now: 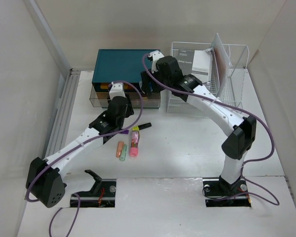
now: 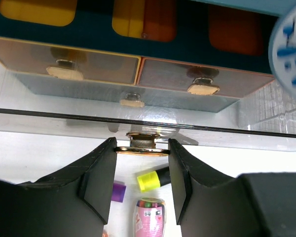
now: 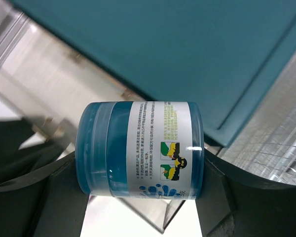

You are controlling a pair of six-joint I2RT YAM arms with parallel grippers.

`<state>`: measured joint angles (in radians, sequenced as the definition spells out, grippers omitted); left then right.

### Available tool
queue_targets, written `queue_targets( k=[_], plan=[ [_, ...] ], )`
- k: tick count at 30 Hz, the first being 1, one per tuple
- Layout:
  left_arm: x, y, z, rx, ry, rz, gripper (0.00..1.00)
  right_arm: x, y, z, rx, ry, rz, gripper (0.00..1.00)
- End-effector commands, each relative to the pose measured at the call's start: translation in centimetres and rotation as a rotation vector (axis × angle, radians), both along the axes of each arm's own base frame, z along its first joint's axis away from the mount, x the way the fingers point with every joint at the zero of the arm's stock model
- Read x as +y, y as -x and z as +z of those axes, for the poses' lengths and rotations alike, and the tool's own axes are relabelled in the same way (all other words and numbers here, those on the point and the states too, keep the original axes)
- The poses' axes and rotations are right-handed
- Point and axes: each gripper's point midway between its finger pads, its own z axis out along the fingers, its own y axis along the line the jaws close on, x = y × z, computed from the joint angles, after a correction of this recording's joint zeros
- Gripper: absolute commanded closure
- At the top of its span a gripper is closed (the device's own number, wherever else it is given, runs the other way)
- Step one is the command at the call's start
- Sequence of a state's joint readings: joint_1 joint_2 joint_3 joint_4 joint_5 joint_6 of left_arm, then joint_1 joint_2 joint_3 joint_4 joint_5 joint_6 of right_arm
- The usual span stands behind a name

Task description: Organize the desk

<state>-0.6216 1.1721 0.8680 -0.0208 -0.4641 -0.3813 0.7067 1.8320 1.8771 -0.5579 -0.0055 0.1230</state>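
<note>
Left gripper (image 2: 141, 154) pinching drawer knob (image 2: 142, 141), right gripper (image 3: 138, 195) outstretched, clasping blue jar (image 3: 138, 148)

Highlighters (image 1: 134, 147) on the desk (image 1: 187, 143) near teal drawer box (image 1: 118, 64)

Left wrist view: the blue jar (image 2: 290, 47) reaches you as a blur cut by the right edge; the pink bottle (image 2: 149, 218) runs off the bottom; a finger (image 2: 96, 182) of the left gripper (image 2: 141, 165), clamped on the gold knob (image 2: 141, 142), half-hides a purple item (image 2: 119, 191). Right wrist view: label (image 3: 163, 143) print too small to read; the jar covers the right gripper's (image 3: 142, 195) fingertips.
</note>
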Motion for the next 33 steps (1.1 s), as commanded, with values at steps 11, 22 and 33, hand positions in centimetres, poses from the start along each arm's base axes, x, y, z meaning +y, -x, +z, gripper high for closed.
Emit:
queue_targets(
  k=[11,22,33],
  plan=[
    [-1.2,1.3,0.2,0.010,0.074,-0.043,1.00,1.9,-0.5,0.3,-0.001,-0.074,-0.243,1.00],
    [-1.5,1.1,0.3,0.005,0.082,-0.052,1.00,1.1,0.0,-0.9,0.022,-0.057,-0.260,0.84],
    [-1.9,0.6,0.1,0.014,0.076,-0.051,1.00,1.6,0.6,1.3,-0.022,-0.076,-0.185,0.32]
  ],
)
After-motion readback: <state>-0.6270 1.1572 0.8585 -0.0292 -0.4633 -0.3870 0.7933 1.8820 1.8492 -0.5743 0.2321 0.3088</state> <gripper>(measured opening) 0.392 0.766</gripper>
